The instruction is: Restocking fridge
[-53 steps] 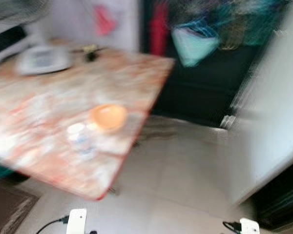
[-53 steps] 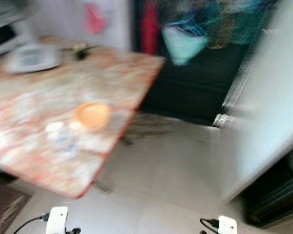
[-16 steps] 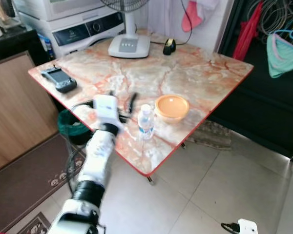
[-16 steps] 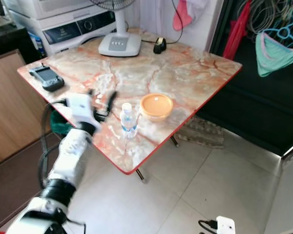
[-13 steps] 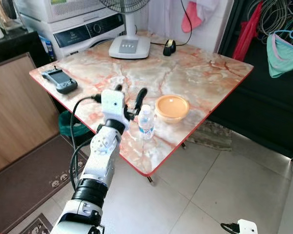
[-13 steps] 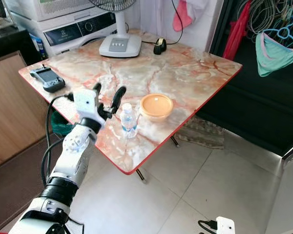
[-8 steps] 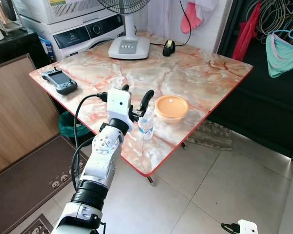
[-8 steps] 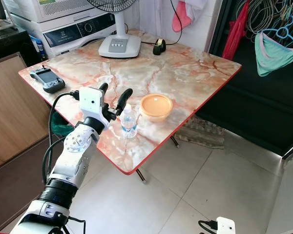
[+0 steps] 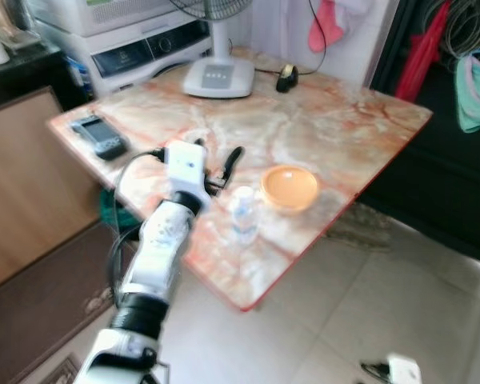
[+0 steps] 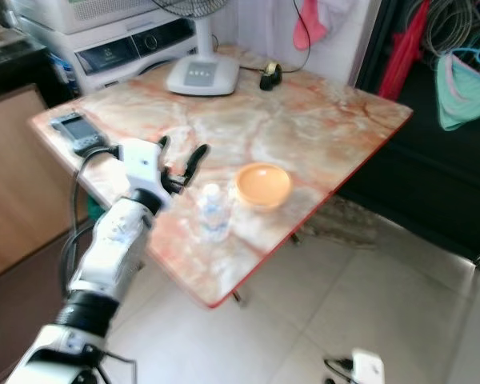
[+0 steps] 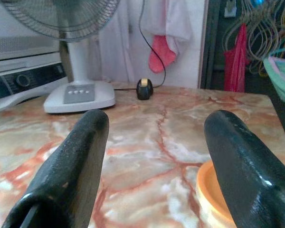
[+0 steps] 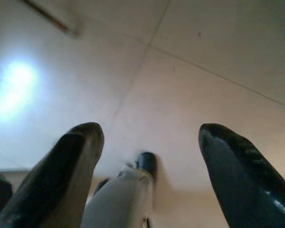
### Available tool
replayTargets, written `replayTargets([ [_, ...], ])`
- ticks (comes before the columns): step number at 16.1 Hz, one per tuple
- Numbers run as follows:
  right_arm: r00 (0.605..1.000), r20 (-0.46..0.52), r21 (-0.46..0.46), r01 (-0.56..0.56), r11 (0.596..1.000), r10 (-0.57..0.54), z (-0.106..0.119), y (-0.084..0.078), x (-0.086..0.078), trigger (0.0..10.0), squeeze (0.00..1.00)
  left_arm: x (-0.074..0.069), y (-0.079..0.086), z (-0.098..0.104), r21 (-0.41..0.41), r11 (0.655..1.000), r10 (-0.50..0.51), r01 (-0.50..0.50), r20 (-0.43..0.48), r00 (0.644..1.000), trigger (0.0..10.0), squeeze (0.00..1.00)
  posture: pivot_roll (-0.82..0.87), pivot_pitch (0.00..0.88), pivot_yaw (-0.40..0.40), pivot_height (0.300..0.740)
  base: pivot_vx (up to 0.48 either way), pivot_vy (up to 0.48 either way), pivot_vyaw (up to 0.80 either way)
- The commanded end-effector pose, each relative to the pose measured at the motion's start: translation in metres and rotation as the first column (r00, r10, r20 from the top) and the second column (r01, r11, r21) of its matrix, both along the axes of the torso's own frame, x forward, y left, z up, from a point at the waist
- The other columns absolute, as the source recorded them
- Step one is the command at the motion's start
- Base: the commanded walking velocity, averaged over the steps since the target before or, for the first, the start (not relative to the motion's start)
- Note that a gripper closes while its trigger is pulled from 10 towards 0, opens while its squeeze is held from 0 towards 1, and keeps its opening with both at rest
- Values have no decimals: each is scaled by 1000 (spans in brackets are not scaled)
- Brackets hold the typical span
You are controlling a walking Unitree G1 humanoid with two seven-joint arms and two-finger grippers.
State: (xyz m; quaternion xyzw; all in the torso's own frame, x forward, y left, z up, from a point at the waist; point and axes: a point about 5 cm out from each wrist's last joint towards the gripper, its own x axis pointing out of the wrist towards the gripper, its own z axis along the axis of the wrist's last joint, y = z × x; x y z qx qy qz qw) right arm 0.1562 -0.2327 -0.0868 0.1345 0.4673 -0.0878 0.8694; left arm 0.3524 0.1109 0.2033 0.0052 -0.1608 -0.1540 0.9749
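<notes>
Left eye view: my left gripper (image 9: 216,164) raised over marble table (image 9: 344,120), fingers spread wide, holding nothing. Water bottle (image 9: 243,214) upright near table's front edge, just beside gripper, orange bowl (image 9: 289,187) close on its far side. Best approach, I judge: lower, straddle bottle mid-body, avoid nudging bowl. Right gripper (image 12: 147,142) hangs over floor, agape, empty
</notes>
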Motion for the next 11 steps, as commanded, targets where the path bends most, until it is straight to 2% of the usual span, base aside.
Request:
replayTargets([
  [1,999,-22,-9,35,999,-35,-2,-7,-10,10000,0,-3,-11,14,-10,999,-50,51,52,997,10000,0,166,43,2,740,330,0,0],
  [3,999,-22,-8,35,999,-36,-2,-7,-10,10000,0,-5,-13,24,-7,998,-62,63,92,994,10000,0,167,49,1,740,328,0,0],
  [4,999,-21,-8,34,999,-35,-2,-7,-9,10000,0,-8,-15,37,-14,997,-71,74,153,986,10000,0,170,52,-1,740,0,0,0],
  [5,999,-21,-8,34,999,-34,-2,-7,-9,10000,0,-9,-15,40,-13,997,-70,73,162,984,10000,0,170,52,-1,740,0,0,0],
  [7,999,-20,-7,35,999,-35,-2,-7,-9,10000,0,-11,-17,59,5,997,-72,73,195,978,10000,0,171,54,-1,740,0,0,0],
  [9,999,-20,-7,35,999,-35,-2,-7,-9,10000,0,-14,-23,80,-11,993,-110,116,219,969,10000,0,176,59,-2,740,0,0,0],
  [10,999,-20,-6,36,999,-36,-2,-7,-9,10000,0,-14,-26,93,29,991,-133,130,206,969,10000,0,180,59,-2,740,0,0,0],
  [11,999,-21,-5,36,999,-36,-2,-6,-9,10000,0,-11,-22,113,48,983,-183,179,100,978,10000,0,181,61,-1,740,0,0,0],
])
